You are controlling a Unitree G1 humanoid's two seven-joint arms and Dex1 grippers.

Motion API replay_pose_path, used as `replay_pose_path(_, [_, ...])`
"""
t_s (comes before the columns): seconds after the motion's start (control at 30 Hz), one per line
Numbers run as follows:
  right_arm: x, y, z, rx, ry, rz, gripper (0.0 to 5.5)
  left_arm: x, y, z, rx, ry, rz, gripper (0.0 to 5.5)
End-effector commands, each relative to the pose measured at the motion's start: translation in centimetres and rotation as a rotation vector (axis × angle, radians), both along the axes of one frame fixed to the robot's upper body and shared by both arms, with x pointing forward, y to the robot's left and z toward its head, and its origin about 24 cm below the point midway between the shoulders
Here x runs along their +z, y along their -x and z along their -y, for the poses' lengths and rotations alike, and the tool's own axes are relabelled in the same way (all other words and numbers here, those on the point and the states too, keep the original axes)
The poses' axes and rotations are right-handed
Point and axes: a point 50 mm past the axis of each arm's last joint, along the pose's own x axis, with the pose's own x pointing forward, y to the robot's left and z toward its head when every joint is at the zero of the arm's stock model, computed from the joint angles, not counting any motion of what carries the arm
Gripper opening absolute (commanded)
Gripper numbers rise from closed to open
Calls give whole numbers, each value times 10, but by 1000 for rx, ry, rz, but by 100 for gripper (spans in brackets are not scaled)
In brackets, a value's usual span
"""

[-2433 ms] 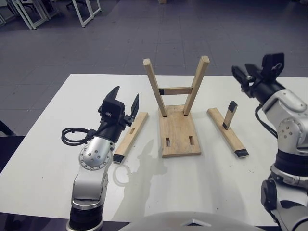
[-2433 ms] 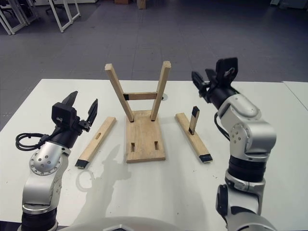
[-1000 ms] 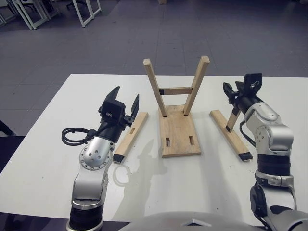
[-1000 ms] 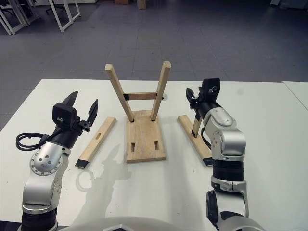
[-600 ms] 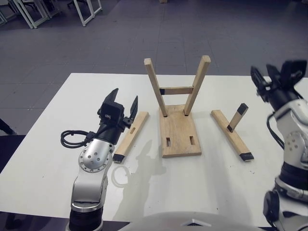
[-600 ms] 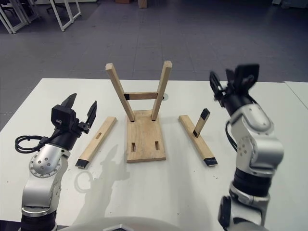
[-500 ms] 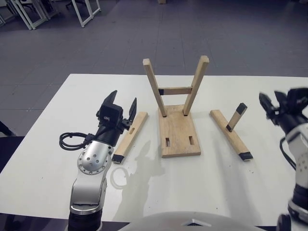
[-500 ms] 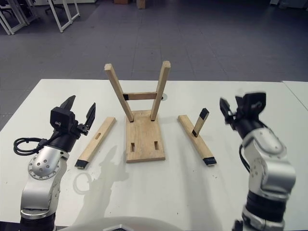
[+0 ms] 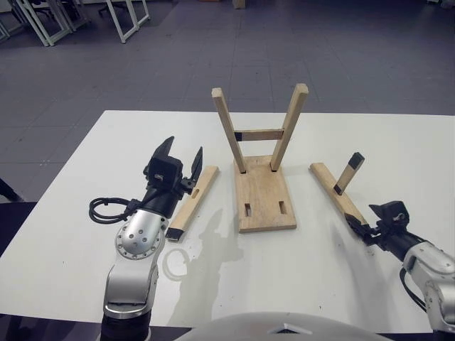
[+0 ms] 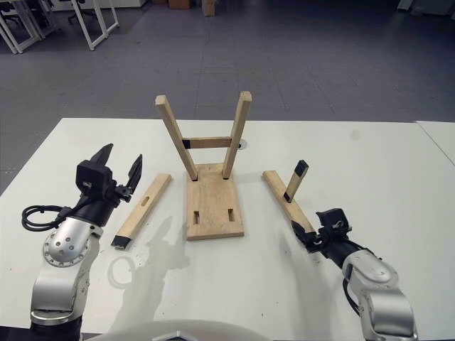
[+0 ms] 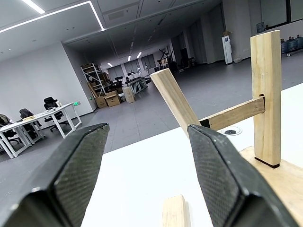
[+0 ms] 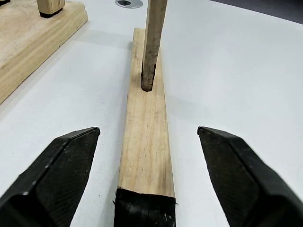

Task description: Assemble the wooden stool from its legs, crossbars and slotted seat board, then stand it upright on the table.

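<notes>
The seat [image 9: 265,202] lies in the middle of the table [image 9: 85,213], half built. The right gripper [image 12: 147,128], fingers apart, straddles the black end of the right leg [image 9: 338,192], whose crossbar [image 9: 348,172] leans in its slot. If gripped so far out, the leg may swing and shed it. The left gripper [image 9: 183,148] hangs apart too.

Your white table [image 9: 298,284] has the board [image 9: 264,202] lying flat at its centre. At 9 o'clock from the board you have a loose leg [image 9: 186,212]. At 3 o'clock lies a second leg [image 9: 350,211], with a crossbar [image 9: 347,172] standing tilted in its slot. A ring-shaped shadow lies at 8 o'clock, and a black cable [image 9: 106,209] farther out at 9 o'clock.
</notes>
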Motion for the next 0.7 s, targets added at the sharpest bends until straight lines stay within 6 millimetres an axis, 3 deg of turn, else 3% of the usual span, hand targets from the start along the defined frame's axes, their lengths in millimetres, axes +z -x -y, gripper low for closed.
replay_pose_path(0.03, [-7, -9, -3, 12, 20, -12, 377, 0, -3, 0, -2, -10, 2, 307])
replay_pose_path(0.1, [-12, -11, -5, 15, 19, -31, 377, 0, -4, 0, -6, -11, 3, 307])
replay_pose_path(0.33, [-18, -12, -10, -10, -56, -57, 245, 0, -6, 0, -8, -13, 6, 307])
replay_pose_path(0.47, [-12, -18, -17, 13, -97, -52, 208, 1, -6, 0, -9, -12, 7, 307])
replay_pose_path(0.57, [17, -43, -19, -20, -123, 77, 207, 4, -8, -1, -7, -11, 18, 307])
replay_pose_path(0.7, [88, -83, -19, -84, -294, 313, 203, 19, -15, -2, -65, 70, 25, 307])
